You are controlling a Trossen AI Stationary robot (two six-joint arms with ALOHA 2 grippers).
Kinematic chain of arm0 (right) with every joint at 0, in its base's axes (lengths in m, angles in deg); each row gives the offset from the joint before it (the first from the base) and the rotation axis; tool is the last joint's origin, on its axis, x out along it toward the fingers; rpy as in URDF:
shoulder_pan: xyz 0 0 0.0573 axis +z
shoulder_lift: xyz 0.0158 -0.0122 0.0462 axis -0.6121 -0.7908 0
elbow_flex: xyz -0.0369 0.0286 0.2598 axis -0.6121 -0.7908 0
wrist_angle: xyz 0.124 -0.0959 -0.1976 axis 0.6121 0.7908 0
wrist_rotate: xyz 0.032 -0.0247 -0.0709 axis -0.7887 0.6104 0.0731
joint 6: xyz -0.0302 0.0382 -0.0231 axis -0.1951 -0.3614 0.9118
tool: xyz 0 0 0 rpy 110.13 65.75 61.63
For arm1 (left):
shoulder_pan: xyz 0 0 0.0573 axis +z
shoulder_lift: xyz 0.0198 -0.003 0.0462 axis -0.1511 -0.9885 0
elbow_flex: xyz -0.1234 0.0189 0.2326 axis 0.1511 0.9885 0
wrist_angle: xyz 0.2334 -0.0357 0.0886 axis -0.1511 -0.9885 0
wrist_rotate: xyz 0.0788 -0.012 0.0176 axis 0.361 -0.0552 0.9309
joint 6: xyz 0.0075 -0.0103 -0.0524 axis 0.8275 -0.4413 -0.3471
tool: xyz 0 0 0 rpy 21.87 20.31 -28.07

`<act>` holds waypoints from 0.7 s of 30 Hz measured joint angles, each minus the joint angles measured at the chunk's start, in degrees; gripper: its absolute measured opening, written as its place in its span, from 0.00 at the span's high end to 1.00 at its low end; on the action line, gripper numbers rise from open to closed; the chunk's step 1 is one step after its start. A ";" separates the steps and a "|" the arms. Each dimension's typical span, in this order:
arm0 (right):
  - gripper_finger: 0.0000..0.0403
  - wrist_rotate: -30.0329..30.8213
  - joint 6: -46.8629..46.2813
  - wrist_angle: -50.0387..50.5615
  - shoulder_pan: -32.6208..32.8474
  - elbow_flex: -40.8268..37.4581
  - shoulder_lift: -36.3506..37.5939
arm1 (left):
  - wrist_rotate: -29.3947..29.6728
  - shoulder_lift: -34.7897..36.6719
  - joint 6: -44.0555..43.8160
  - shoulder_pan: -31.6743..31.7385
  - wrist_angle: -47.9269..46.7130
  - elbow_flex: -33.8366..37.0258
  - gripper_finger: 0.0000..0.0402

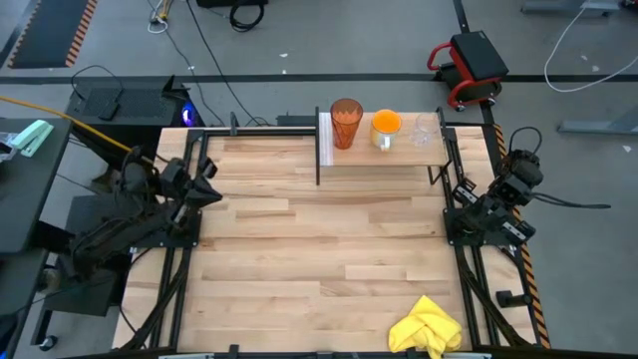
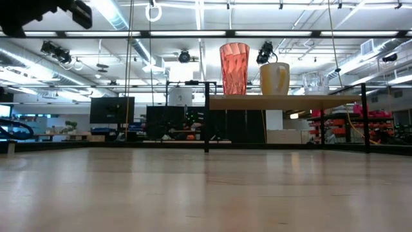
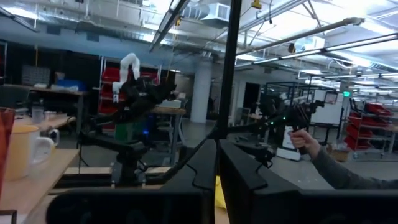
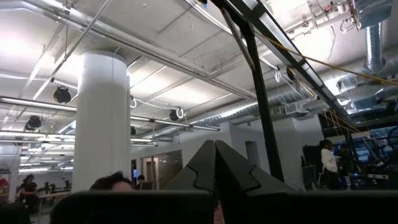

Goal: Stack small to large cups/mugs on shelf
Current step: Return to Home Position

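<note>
On the raised wood shelf (image 1: pixel 399 152) at the table's far edge, three cups stand upright on their bases in a row. From left to right they are the tall dark-orange tumbler (image 1: pixel 345 124), the shorter orange cup (image 1: pixel 386 127) and the small clear glass (image 1: pixel 427 130). The low view shows the same row: tumbler (image 2: pixel 234 67), cup (image 2: pixel 275 78), glass (image 2: pixel 315 82). My left gripper (image 1: pixel 212 192) waits shut at the table's left edge, its fingers together (image 3: pixel 217 180). My right gripper (image 1: pixel 459 191) waits shut at the right edge (image 4: pixel 215 168). Neither touches anything.
A crumpled yellow cloth (image 1: pixel 429 327) lies near the table's near right corner. Black frame rails run along the left and right table edges. The shelf's black legs (image 2: pixel 206 122) stand on the tabletop. A person's hand (image 3: pixel 305 142) shows in the room beyond the table.
</note>
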 joint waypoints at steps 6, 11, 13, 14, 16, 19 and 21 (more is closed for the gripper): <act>0.97 0.02 0.15 -1.49 0.00 -0.97 0.00 | 2.76 7.90 -1.71 0.00 -0.23 5.10 0.91; 0.97 1.51 2.67 -1.57 0.00 -0.97 -0.18 | 3.28 12.14 -3.17 0.00 0.26 8.53 0.92; 0.97 2.16 3.72 -1.50 -0.10 -0.99 -0.28 | 3.34 11.85 -3.45 -0.02 0.57 9.34 0.93; 0.97 2.23 4.01 -1.49 -0.27 -0.99 -0.28 | 3.73 11.78 -3.53 -0.05 0.80 9.56 0.93; 0.97 2.19 4.71 -1.53 -0.91 -0.99 -0.28 | 3.79 11.89 -3.38 -0.06 1.52 10.41 0.94; 0.97 2.20 6.02 -1.53 -2.23 -0.99 -0.31 | 3.83 11.88 -3.66 -0.11 3.68 11.97 0.94; 0.97 2.16 6.81 -1.40 -3.23 -0.99 -0.33 | 4.01 11.92 -4.13 -0.11 5.31 13.16 0.94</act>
